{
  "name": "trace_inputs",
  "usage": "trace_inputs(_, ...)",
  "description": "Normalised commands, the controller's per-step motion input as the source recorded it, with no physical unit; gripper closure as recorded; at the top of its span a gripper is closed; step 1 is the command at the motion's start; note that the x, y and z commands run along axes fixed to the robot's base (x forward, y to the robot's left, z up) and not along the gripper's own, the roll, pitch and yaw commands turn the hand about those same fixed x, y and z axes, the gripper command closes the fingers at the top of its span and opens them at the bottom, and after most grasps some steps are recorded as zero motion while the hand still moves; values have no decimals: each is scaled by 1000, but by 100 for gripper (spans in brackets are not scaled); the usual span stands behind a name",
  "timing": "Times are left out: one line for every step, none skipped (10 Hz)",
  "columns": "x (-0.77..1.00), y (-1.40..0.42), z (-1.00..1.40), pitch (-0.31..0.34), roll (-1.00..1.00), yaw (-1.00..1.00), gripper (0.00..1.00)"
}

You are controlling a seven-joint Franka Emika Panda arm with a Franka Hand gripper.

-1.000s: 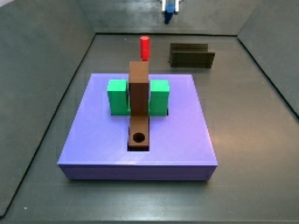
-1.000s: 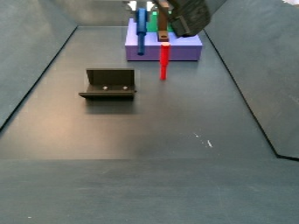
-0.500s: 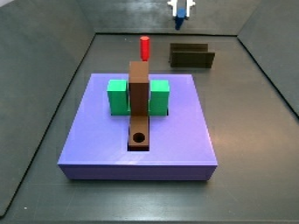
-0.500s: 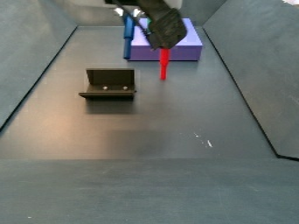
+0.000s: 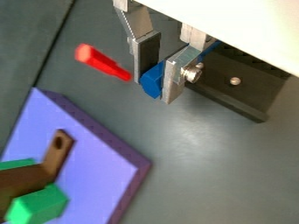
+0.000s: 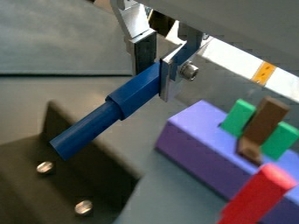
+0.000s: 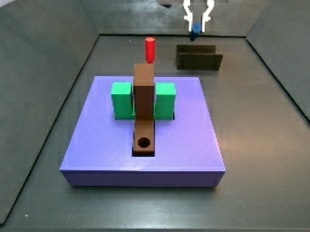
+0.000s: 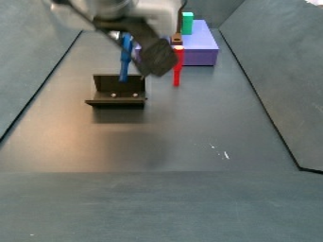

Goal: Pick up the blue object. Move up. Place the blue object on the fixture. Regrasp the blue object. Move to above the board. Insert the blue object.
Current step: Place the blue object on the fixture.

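The end effector (image 8: 130,49), its two silver plates clamped on the top of the blue peg (image 6: 112,107), has travelled in the last second from beside the lavender board (image 7: 145,136) to just over the dark fixture (image 8: 117,91). In a side view, the blue peg's lower end (image 7: 195,34) now hangs just above the fixture (image 7: 200,58), apparently not yet touching it. Judging from this, the carry is nearly over and lowering the peg into the fixture's notch comes next.

The red peg (image 8: 177,66) stands upright on the grey worktop (image 8: 190,142), between board and fixture and clear of the descent. On the board, the green block (image 7: 125,100) and the brown bar (image 7: 144,113) with its round hole sit well apart from the end effector.
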Motion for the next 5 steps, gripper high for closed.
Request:
trace_inputs(346, 160, -423, 0, 54, 0, 100)
trace_inputs(220, 37, -311, 0, 106, 0, 100)
trace_inputs(134, 0, -174, 0, 0, -17, 100)
trace_inputs(31, 0, -260, -103, -69, 0, 100)
trace_inputs(0, 0, -269, -103, -349, 0, 100)
